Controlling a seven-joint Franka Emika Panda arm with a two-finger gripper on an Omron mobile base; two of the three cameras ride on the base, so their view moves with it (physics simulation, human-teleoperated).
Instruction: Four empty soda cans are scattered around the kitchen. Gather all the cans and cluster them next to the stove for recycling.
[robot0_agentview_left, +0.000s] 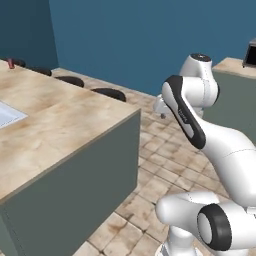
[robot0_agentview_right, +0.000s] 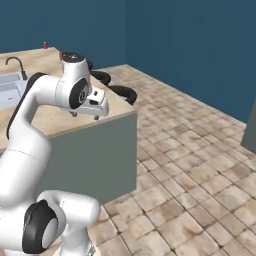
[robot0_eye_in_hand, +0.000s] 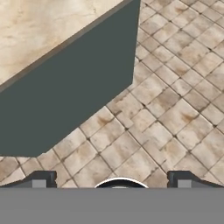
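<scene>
Claw (robot0_eye_in_hand: 112, 181) is released, empty, hanging over the floor (robot0_eye_in_hand: 175, 109) just off the tabletop (robot0_agentview_left: 60, 130) corner. One can (robot0_agentview_left: 10, 63) stands at the tabletop's far edge, well apart from the claw; a second shows as a red speck (robot0_agentview_right: 45, 45) at the far edge. Stove can't be made out.

Risks, as judgement: arm elbow or base clips the tabletop corner if it drives straight in; reaching across could snag the faucet (robot0_agentview_right: 17, 64) near the sink (robot0_agentview_left: 7, 115); stools (robot0_agentview_left: 110, 93) along the far side block that approach. Open floor lies to the right.
</scene>
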